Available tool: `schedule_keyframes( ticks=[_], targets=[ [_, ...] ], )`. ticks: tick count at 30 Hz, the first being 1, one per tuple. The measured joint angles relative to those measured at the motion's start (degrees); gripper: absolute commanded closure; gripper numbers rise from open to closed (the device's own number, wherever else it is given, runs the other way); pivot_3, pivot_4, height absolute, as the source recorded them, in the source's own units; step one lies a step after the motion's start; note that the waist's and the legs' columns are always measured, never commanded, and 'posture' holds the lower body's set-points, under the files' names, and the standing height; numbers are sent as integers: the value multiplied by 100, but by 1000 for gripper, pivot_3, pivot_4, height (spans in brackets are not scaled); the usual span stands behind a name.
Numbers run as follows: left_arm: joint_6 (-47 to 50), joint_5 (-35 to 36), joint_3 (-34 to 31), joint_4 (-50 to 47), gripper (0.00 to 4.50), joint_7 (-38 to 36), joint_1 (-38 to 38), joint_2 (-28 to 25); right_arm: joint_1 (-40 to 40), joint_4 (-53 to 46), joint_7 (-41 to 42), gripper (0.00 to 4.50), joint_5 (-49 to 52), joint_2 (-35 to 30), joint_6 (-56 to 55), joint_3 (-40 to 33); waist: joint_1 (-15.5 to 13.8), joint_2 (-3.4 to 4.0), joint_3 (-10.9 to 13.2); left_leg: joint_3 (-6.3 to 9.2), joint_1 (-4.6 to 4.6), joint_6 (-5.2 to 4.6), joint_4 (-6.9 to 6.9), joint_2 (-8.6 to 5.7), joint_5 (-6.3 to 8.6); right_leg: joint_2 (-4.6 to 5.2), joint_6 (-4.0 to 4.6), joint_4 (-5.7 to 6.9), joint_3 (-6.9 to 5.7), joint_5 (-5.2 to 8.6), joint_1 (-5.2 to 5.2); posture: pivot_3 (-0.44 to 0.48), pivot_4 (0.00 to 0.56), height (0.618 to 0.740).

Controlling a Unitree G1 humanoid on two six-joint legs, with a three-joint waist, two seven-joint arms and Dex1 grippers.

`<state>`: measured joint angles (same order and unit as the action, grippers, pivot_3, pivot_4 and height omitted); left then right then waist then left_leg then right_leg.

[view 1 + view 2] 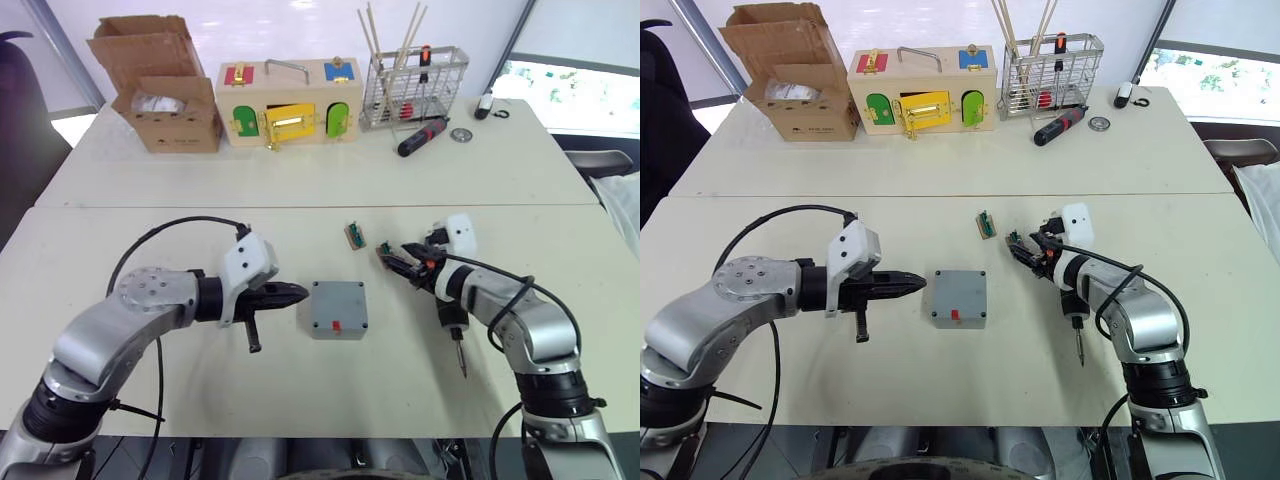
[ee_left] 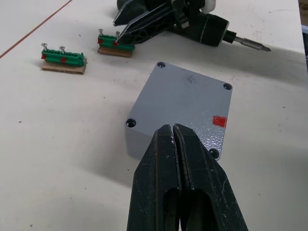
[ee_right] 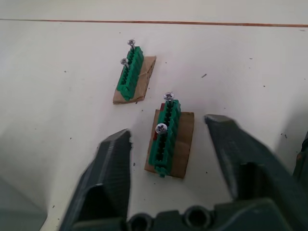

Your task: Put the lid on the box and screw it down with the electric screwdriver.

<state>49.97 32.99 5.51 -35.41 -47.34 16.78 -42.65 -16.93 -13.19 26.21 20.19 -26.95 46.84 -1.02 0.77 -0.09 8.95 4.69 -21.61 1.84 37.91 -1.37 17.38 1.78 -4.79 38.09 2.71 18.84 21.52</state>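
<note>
White tabletop point(image 1: 200, 400). Lid point(image 1: 338, 303) already seated on box point(image 1: 336, 330), mid-table. Left gripper point(image 1: 292, 294) pinched closed, empty, just beside it. Right gripper point(image 3: 168, 139) spread wide around green screw holder point(image 3: 165, 136); electric screwdriver point(image 1: 452, 325) nearby. Pinch one screw squarely, lift straight.

Lid point(image 1: 339, 305): flat grey square plate, seated flush atop box point(image 2: 144, 144), corner screw holes visible, small red mark near its near edge. Box: grey square enclosure, sat upright at table centre, closed by lid, interior hidden. Electric screwdriver point(image 1: 451, 322): black cylindrical tool, lay right of box, apart from it, thin metal bit pointing toward near edge, body partly hidden under arm.
</note>
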Motion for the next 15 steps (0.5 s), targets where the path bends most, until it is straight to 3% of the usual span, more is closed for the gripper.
schedule_keyframes(
  ticks=[11,14,15],
  targets=[
    [-58,-6,59,91,4500,31,0,40,-4,0,-14,2310,-52,110,-104,16,-1,1,1,0,0,0,-1,0,0,0,0,0,0,0,0,0,150,740],
    [-63,-8,96,106,4500,33,0,42,-4,11,-14,3232,-87,111,-112,19,2,1,2,0,0,0,-1,0,0,0,0,0,0,0,1,0,150,740],
    [-64,-8,106,106,4500,32,0,42,-4,17,-13,3737,-93,111,-119,23,3,1,2,0,0,0,-1,0,0,0,0,0,0,0,1,0,150,740]
  ],
)
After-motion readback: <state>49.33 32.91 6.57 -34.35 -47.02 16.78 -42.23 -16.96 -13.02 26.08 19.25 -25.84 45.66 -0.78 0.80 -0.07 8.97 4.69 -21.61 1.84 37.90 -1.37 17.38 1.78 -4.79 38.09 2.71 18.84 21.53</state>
